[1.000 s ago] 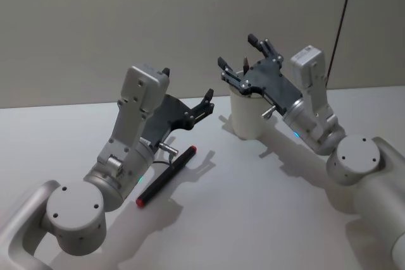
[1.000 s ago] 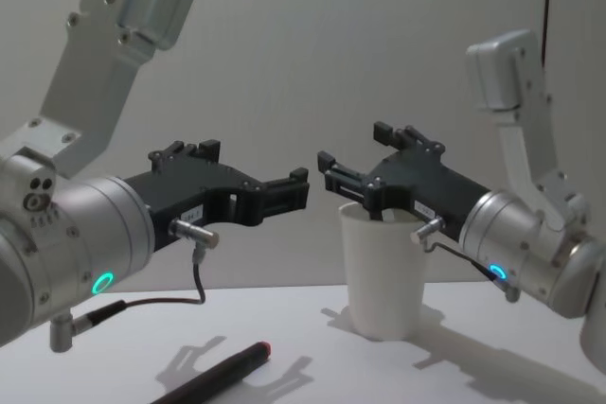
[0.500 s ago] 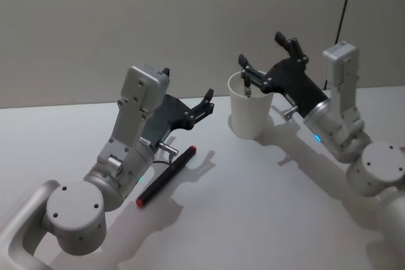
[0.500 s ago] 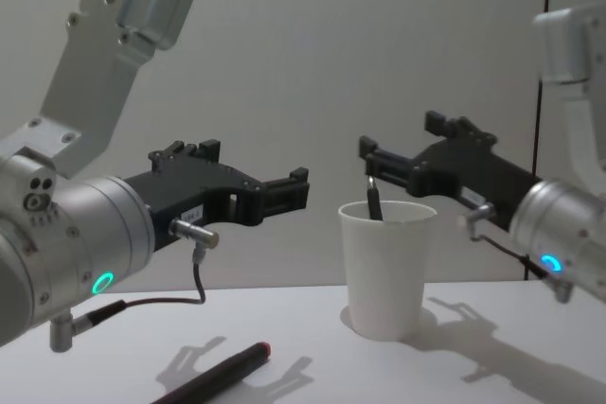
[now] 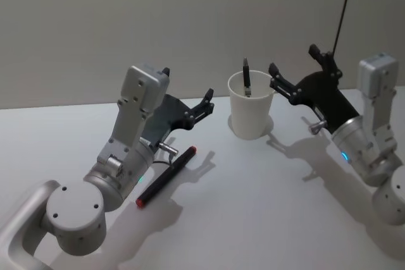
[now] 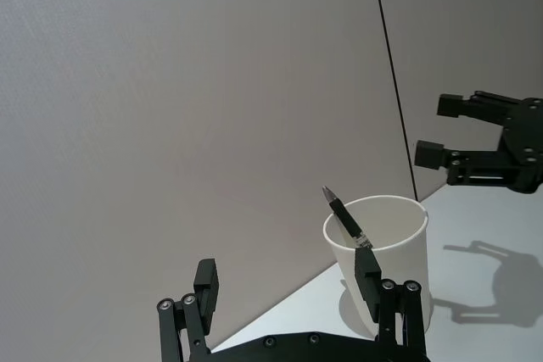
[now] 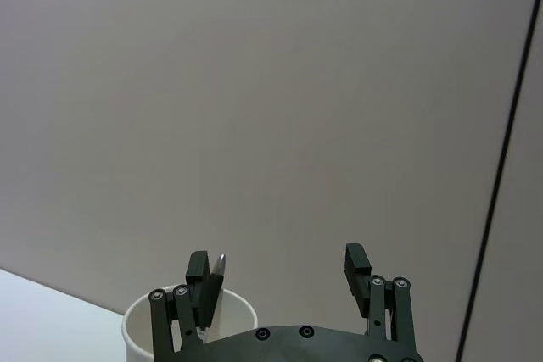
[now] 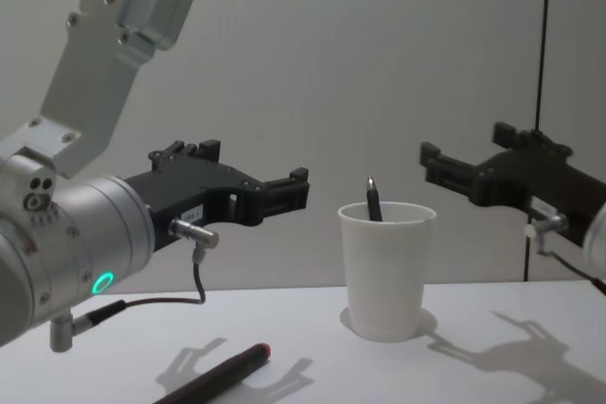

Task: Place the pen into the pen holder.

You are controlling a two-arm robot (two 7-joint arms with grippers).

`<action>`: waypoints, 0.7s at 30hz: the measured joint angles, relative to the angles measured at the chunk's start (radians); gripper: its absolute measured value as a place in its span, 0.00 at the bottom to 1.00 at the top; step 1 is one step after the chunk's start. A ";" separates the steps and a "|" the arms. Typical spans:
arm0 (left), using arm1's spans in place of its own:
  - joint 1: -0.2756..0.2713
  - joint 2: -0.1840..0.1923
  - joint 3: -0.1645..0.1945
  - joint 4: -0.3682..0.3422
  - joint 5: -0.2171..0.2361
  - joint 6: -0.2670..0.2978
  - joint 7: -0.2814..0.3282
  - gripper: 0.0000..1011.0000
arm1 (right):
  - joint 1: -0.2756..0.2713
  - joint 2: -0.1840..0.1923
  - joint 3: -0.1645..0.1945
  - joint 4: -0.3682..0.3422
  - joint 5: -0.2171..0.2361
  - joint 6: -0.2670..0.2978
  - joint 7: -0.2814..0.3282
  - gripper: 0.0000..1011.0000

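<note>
One pen [image 5: 246, 75] now stands in the cup [image 5: 251, 118], so placement looks done. The right gripper [image 5: 293, 60], jaws released, has backed off right. The left gripper [image 5: 188, 85] idles, jaws spread, above a marker [image 5: 166, 176] on the desk [image 5: 253, 207].

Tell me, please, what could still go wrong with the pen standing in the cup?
The slim black pen leans on the rim of the white paper cup, so a nudge might tip it. The open right tool hangs about level with the pen's tip; a sideways sweep could catch it.
</note>
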 joint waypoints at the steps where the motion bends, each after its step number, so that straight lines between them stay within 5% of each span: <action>1: 0.000 0.000 0.000 0.000 0.000 0.000 0.000 0.99 | -0.007 0.002 0.001 -0.009 0.001 0.005 -0.004 0.99; 11: 0.000 0.000 0.000 0.000 0.000 0.000 0.000 0.99 | -0.028 0.013 0.002 -0.040 0.010 0.025 -0.018 0.99; 21: 0.000 0.000 0.000 0.000 0.000 0.000 0.000 0.99 | -0.102 0.064 -0.004 -0.154 0.054 0.106 -0.066 0.99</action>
